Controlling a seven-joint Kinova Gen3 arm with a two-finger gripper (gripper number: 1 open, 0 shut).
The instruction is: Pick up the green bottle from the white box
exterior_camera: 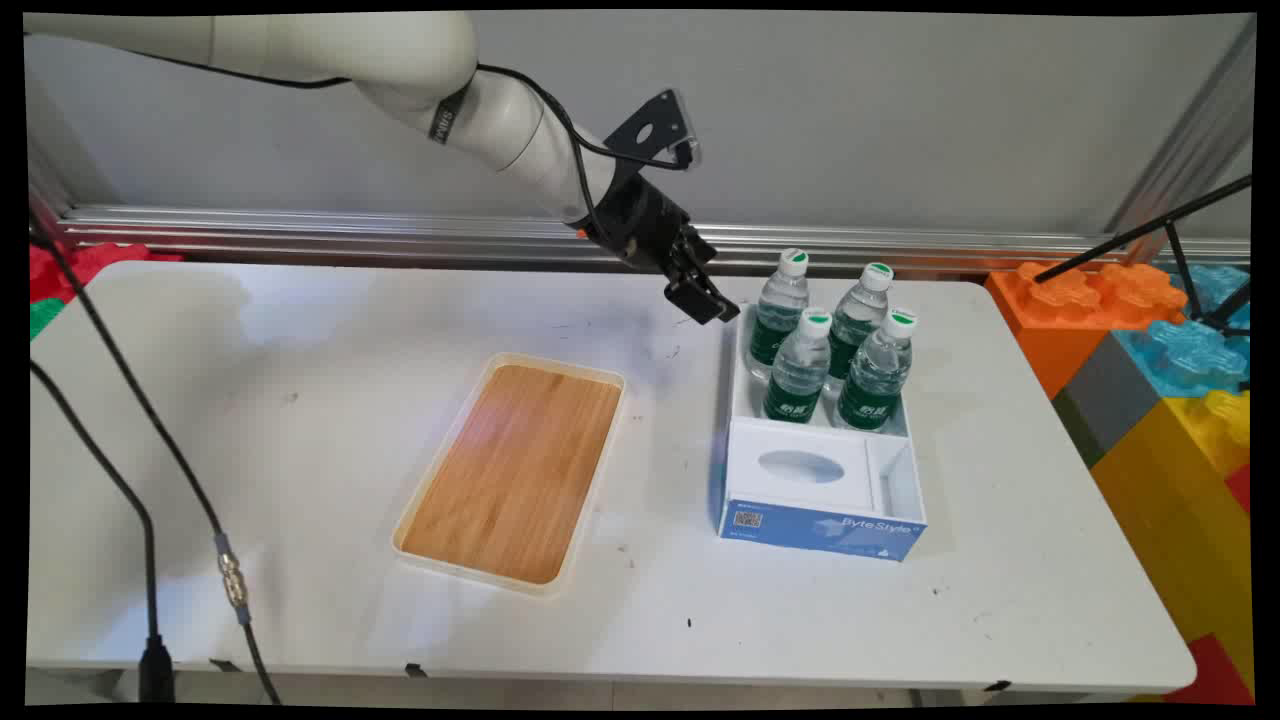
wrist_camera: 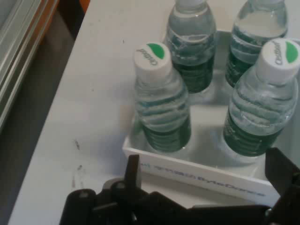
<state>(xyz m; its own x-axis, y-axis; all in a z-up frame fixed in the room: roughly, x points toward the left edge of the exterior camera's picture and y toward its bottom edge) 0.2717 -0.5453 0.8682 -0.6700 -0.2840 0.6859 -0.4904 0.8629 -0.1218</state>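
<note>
We count four water bottles (exterior_camera: 830,345) upright in one white box (exterior_camera: 822,520) – right of centre – beside the gripper (exterior_camera: 705,297), spread wide, empty; one wooden tray (exterior_camera: 512,472) centre-left.

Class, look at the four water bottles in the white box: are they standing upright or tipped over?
Upright. All four water bottles stand in the white box with white caps on top.

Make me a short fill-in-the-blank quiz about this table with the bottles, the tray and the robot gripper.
1. The white box holds ____ water bottles.
2. The bottles' labels are ____ in colour.
3. The tray left of the box has a ____ bottom.
4. The gripper, fingers spread and holding ____, hangs by the box's far left corner.

Missing words: four; green; wooden; nothing
</note>
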